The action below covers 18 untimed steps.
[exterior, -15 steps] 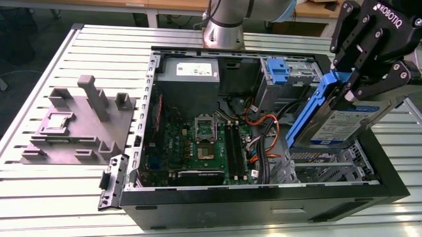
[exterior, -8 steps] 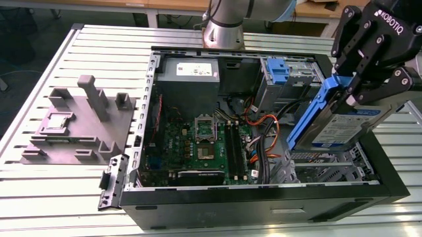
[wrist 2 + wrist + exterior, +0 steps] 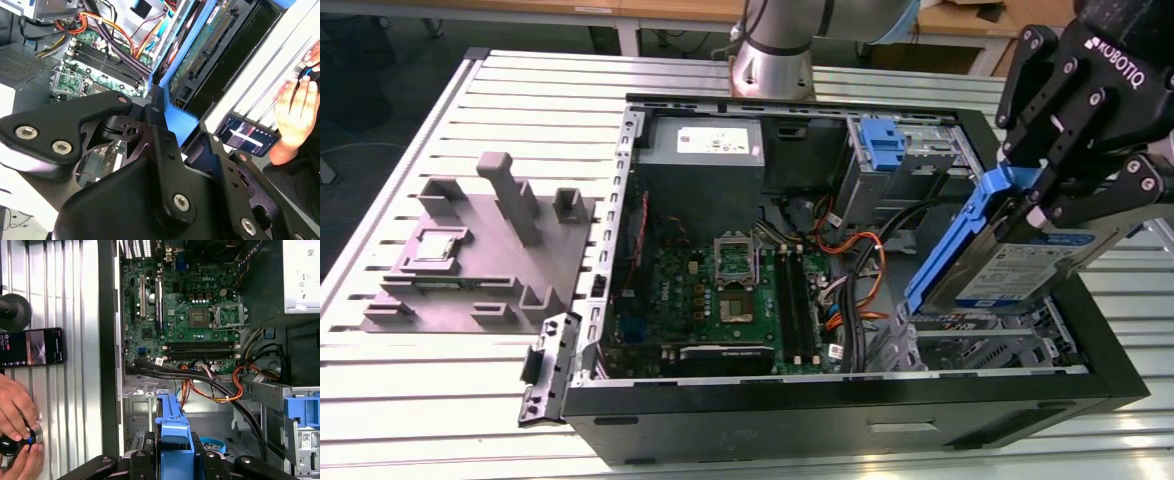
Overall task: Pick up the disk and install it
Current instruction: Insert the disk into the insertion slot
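Exterior view: the disk is held over the open computer case

Exterior view shows us an open black computer case [image 3: 847, 405] lying on a ribbed metal table [image 3: 440, 380]. Inside it we see the green motherboard [image 3: 720, 290], the grey power supply [image 3: 700, 145] with a white sticker, orange and black cables [image 3: 854, 260], and a bare blue bracket [image 3: 886, 145] in the metal bay at the far corner. On the table, at the exterior view's left, stands a grey plastic fixture [image 3: 467, 250] with upright blocks.

The gripper [image 3: 1047, 195] hangs above the case, near its side at the exterior view's right. Its black fingers are closed on the blue rail of the disk [image 3: 1014, 265], so we see it holding the disk tilted, with the label side facing the camera, above the lower metal drive cage [image 3: 987, 345]. The disk does not touch the case as far as we can tell.

The disk is flat and rectangular, silver-grey, with a white and blue label and smooth blue plastic rails. In the first wrist view the blue rail [image 3: 172, 440] sits between the fingers, and beside the case lie a phone [image 3: 31, 347] and a person's hands [image 3: 17, 432] on a small black knob.
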Each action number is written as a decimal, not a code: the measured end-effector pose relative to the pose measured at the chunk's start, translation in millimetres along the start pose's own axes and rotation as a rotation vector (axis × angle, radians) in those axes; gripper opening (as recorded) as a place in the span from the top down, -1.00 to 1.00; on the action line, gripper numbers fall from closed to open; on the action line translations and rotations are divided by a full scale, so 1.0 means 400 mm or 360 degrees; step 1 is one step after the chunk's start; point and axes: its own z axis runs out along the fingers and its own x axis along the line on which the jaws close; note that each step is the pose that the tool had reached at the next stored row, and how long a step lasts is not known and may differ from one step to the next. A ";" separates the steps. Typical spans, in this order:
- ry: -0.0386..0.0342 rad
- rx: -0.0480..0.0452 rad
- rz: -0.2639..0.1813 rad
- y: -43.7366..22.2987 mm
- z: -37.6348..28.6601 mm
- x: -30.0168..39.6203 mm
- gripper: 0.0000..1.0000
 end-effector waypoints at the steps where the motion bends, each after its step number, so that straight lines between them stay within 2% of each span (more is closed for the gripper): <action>1: 0.0000 0.0000 0.0000 -0.002 0.001 0.000 0.27; 18: 0.0000 0.0000 0.0000 -0.008 0.027 0.007 0.27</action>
